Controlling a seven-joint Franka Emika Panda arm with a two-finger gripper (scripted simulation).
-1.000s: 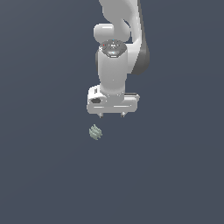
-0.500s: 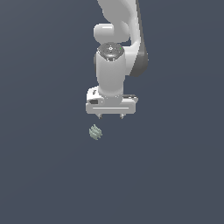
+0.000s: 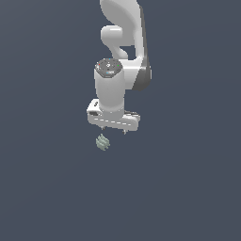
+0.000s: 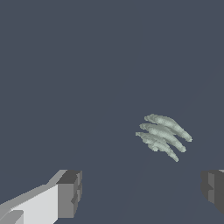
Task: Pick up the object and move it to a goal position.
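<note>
Flat dark slate-blue ground (image 3: 52, 188) fills both views, with no edge, wall or marking on it, and no goal marker that I can find.

Largest in the scene is the white Panda arm (image 3: 123, 56), reaching down the middle of the exterior view. Its gripper (image 3: 113, 131) points at the ground, only two short fingertips showing below the hand. In the wrist view the dark finger pads (image 4: 70, 194) stand wide apart with nothing between them, so the pincer is fully spread and holds nothing.

Smallest is the object (image 3: 102, 142), a pale grey-green lump of ridged, finger-like lobes. It lies on the ground just below the gripper and slightly toward the exterior view's left. The wrist view shows the object (image 4: 163, 136) ahead of the pads and nearer one of them than the other, not centred in the gap.

The step in hand looks like the approach before the grasp. To do it well, I judge the hand should first shift sideways until the lump sits midway between the pads, then descend straight down. The lobes run mostly one way, so closing across their narrow side would likely give a steadier hold than pinching along the ridges. The bumpy surface may slip or roll if one pad touches first.
</note>
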